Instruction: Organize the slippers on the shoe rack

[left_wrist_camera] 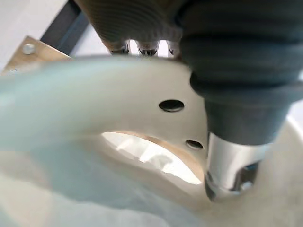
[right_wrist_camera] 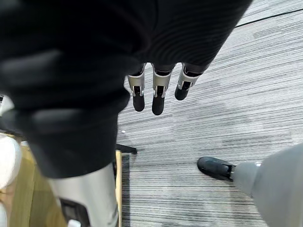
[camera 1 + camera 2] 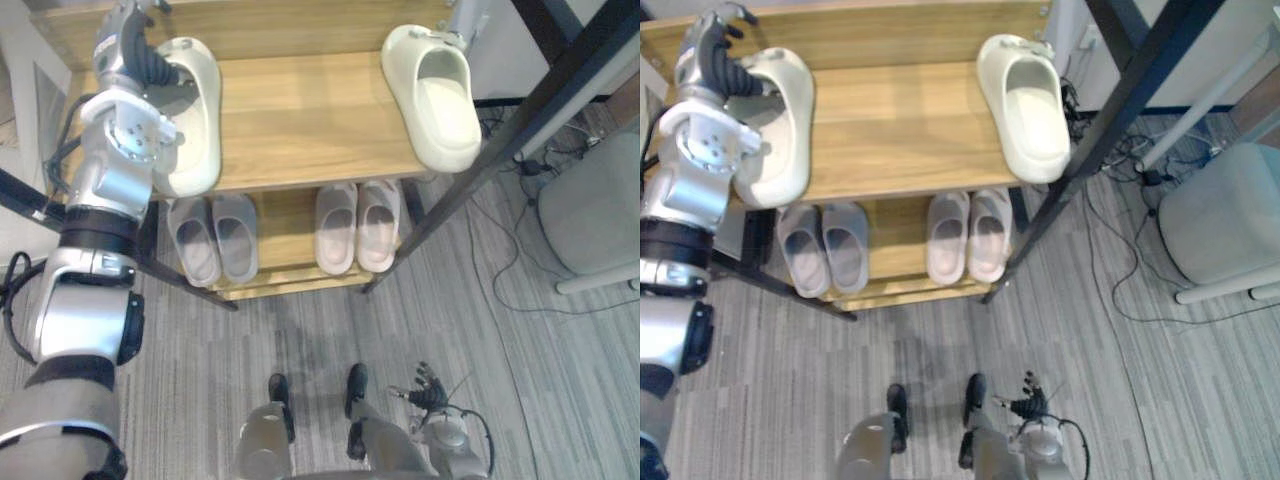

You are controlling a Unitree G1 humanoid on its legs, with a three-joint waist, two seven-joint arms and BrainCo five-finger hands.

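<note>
Status: mostly done, by my read.

- Shoe rack (image 3: pixel 300 120), lower shelf: two tidy pairs side by side, the grey pair (image 3: pixel 212 240) on the left and the pink-beige pair (image 3: pixel 355 225) on the right. Nothing left to do there, I'd say.
- The top shelf is the open item. It holds two cream slippers, well apart and not paired. The left cream slipper (image 3: pixel 195 115) is at the shelf's left end. The right cream slipper (image 3: pixel 440 100) sits at the right end, slightly angled. Both near ends are at or just over the front edge.
- The left robot hand (image 3: pixel 135 50) is closing on the left cream slipper. In the wrist view the thumb (image 1: pixel 232 172) is tucked inside under the upper and the fingers are still spread outside, beyond it, not yet a pinch. I can't tell whether the slipper is resting on the shelf or just lifted.
- The right robot hand (image 3: pixel 425 385) hangs low over the floor (image 3: pixel 520 330) with fingers straight and relaxed, empty.

Remaining, as I judge it: bring the left cream slipper next to its mate, square both to the shelf, and let go.

Count: 6 slippers (2 cream, 2 grey, 2 pink-beige), so 3 pairs. There is 1 rack, with 2 shelves in use.
</note>
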